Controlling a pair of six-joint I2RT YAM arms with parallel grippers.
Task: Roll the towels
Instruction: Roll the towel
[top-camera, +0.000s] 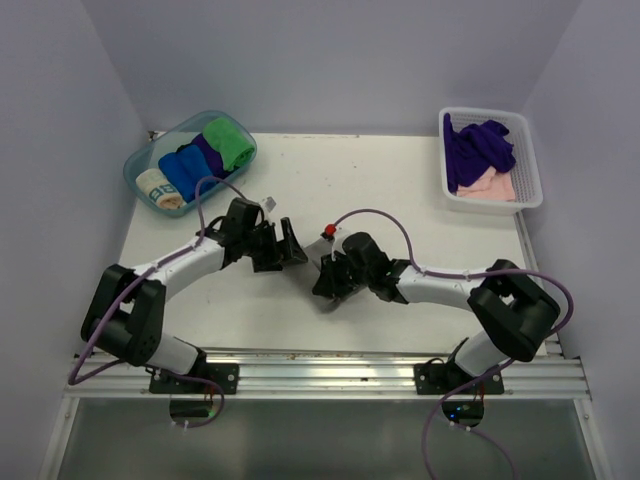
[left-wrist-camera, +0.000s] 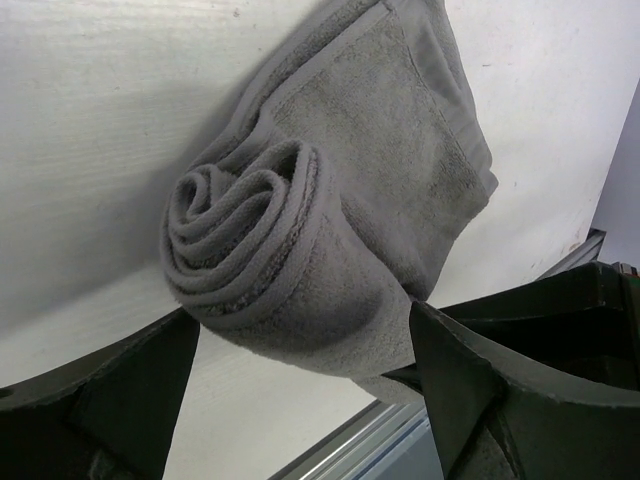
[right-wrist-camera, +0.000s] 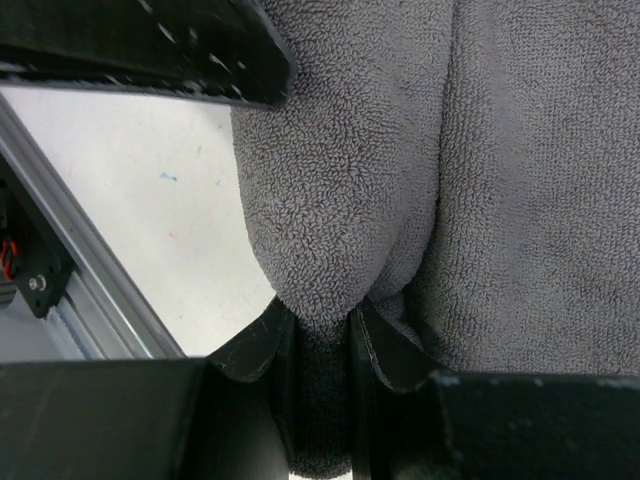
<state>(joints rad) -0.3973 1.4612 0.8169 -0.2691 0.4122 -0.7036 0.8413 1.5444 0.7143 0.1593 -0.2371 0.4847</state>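
The right gripper was drawn narrow, its two fingers pinching a soft fold of the grey towel between them, with the terry bulging out just above the tips. The left gripper stood wide, one finger on either side of the rolled end of the same towel; its right finger looked to be touching the roll, though I could not tell whether the left one did. The grey towel was partly rolled: a tight spiral of several turns at the end nearest the left gripper, and a flat, unrolled tail lying out on the bench beyond it. It lay around the middle of the bench, a little toward the near edge, and from above it was only partly hidden under the two grippers, with grey towel showing in the gap between them. Along the near edge ran a metal rail. At the far right corner sat a white basket holding a crumpled purple towel with a pink towel beside it at the basket's near end. At the far left corner sat a clear bin with rolled cloths side by side: a green one, a dark purple one, a blue one and a pale one.
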